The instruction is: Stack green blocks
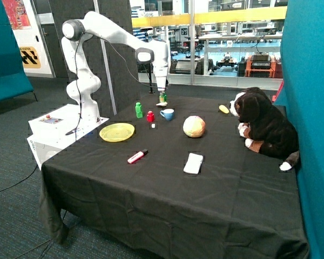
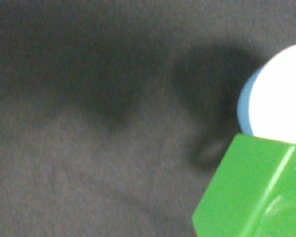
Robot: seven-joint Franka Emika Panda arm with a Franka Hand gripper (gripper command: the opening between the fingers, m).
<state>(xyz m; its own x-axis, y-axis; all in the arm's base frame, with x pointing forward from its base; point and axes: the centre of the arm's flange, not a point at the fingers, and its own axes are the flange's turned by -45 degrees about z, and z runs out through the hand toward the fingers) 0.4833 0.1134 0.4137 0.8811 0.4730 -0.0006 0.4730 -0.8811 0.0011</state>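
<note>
A green block (image 1: 162,98) stands below my gripper (image 1: 162,97), which is shut and holds nothing, on the black cloth near the table's far edge. In the wrist view this green block (image 2: 251,192) fills one corner, close to the camera; the fingers themselves do not show there. More green blocks (image 1: 139,110) stand as a short upright stack beside the red block (image 1: 150,116), between the yellow plate and the blue cup. The block below my gripper is well apart from that stack.
A blue cup (image 1: 167,114) stands near the red block. A small white thing (image 1: 162,104) (image 2: 276,94) lies right under the gripper. On the cloth are also a yellow plate (image 1: 117,131), a ball (image 1: 194,126), a red marker (image 1: 137,156), a white pad (image 1: 193,163) and a plush dog (image 1: 264,127).
</note>
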